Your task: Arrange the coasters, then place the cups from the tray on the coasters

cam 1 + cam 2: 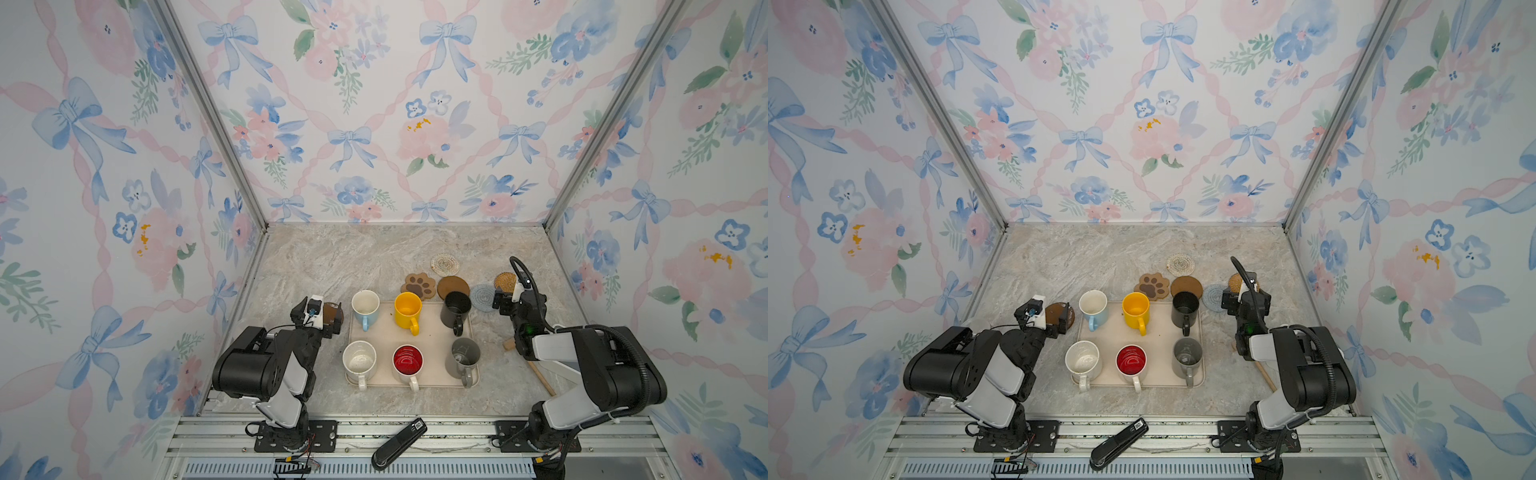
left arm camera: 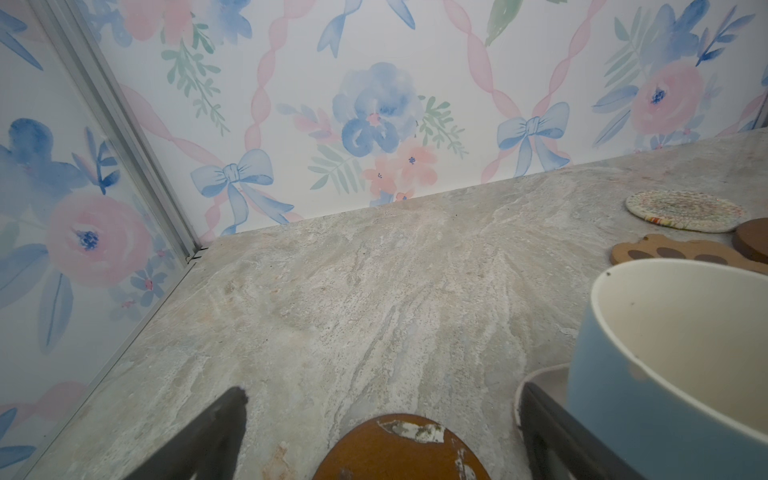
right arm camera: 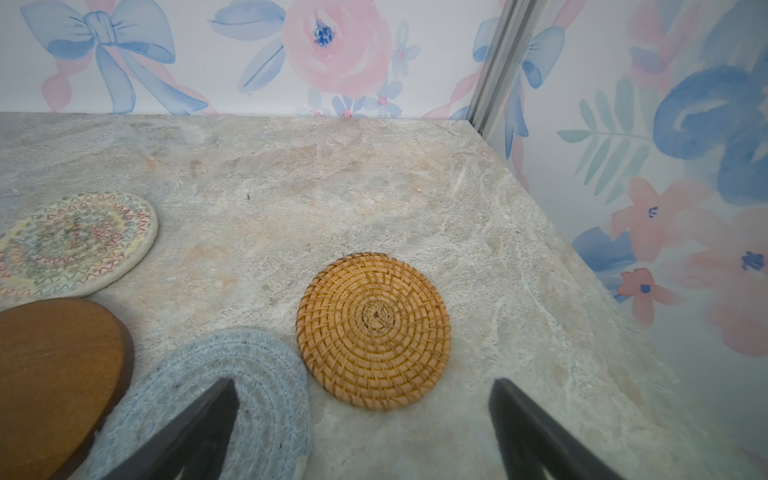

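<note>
Where the left gripper (image 1: 333,320) stands with jaws spread at the dark brown round coaster (image 1: 329,311), left of centre, nothing is gripped; all six cups (image 1: 407,309) sit on the tray (image 1: 432,332) at centre; five other coasters (image 1: 453,286) lie above its right end, the right gripper (image 1: 504,302) spread and empty beside the tan rattan coaster (image 1: 504,281)

Tray: large flat beige rounded-rectangle tray (image 1: 1158,336) on marble-patterned tabletop (image 1: 1100,257).
Mugs: six handled mugs (image 1: 1136,309) upright on tray, two rows of three.
</note>
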Robot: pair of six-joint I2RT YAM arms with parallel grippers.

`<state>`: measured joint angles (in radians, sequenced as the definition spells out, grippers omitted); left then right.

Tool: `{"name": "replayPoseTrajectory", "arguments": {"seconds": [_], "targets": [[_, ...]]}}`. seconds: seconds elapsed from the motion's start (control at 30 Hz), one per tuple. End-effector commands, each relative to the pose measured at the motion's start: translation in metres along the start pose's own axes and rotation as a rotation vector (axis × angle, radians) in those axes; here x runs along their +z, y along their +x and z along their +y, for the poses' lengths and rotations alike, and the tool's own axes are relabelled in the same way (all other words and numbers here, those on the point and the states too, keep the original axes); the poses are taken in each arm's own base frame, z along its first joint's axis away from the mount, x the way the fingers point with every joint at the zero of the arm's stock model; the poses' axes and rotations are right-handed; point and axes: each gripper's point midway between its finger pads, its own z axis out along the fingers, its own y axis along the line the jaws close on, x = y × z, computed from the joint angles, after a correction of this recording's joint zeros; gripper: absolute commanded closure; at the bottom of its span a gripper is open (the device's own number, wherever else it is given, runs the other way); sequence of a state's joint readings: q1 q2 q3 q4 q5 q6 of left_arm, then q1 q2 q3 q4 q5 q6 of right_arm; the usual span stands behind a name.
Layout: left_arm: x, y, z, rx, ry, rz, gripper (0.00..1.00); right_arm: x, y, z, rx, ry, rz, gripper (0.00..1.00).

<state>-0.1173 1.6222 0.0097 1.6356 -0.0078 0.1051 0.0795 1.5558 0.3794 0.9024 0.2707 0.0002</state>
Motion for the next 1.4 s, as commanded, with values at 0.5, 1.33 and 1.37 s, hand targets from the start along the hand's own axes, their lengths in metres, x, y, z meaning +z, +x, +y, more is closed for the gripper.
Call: {"name": "replayPoseTrajectory", "arguments": {"seconds": [0.5,1.33,1.37], "targets": [[0.013,-0.009,0.035,-0.056,-0.193,-0.008,0.02,-0.001,-0.009,0.000,0.024,0.007,-0.033,0.03],[0.005,-0.057,0.022,-0.487,-0.128,0.514,0.32,-0.087,-0.139,0.030,0.171,-0.114,0.078,0.05],[0.002,-0.051,0.016,-0.507,-0.105,0.547,0.34,-0.089,-0.145,0.037,0.191,-0.129,0.072,0.05]]}}
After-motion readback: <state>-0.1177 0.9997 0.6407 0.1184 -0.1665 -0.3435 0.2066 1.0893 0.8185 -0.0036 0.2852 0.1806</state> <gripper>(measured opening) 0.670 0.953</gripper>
